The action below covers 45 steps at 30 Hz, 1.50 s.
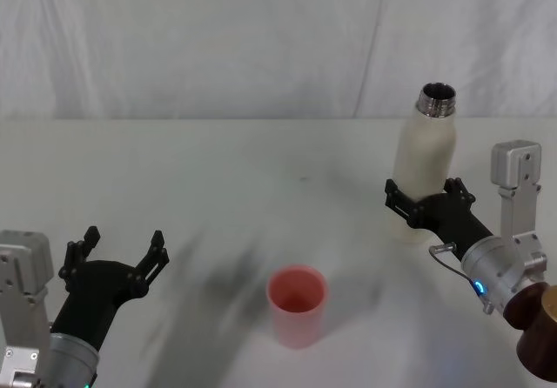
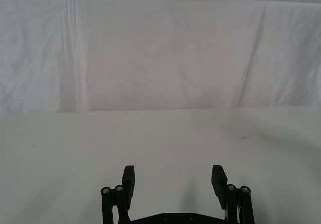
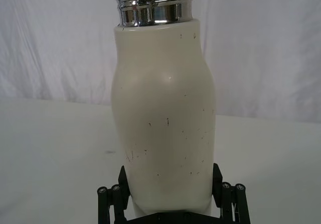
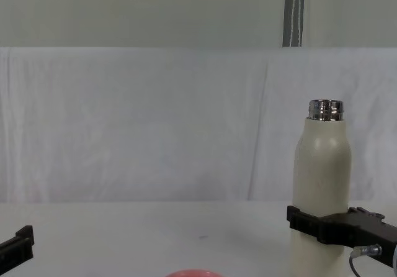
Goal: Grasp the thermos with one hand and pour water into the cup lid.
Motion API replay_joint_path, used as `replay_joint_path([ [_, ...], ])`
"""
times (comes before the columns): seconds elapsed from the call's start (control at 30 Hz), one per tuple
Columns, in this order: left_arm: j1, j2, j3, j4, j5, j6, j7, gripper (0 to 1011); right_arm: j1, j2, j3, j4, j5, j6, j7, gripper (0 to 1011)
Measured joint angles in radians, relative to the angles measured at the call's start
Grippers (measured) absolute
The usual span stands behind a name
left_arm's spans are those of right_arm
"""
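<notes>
The thermos (image 1: 426,157) (image 3: 165,123) (image 4: 321,165) is a tall cream-white bottle with an uncapped steel neck, standing upright on the right of the table. My right gripper (image 1: 422,198) (image 3: 169,176) (image 4: 319,226) is shut on its lower body, a finger pressed against each side. The pink cup lid (image 1: 298,305) (image 4: 186,273) stands mouth up near the table's front middle, left of the thermos. My left gripper (image 1: 122,244) (image 2: 173,176) hovers open at the front left, with nothing between its fingers.
The white table (image 1: 218,188) runs back to a white cloth backdrop (image 4: 155,122). Bare surface lies between the cup lid and the thermos, and between the cup lid and my left gripper.
</notes>
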Motion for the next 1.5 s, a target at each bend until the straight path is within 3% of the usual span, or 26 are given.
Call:
replay_joint_path([
  [0.77, 0.000, 0.000, 0.000, 0.000, 0.000, 0.000, 0.000, 1001, -0.002, 0.002, -0.004, -0.008, -0.004, -0.004, 0.000, 953],
  [1.5, 0.000, 0.000, 0.000, 0.000, 0.000, 0.000, 0.000, 1001, -0.051, 0.064, -0.019, -0.163, -0.133, -0.002, -0.031, 953],
])
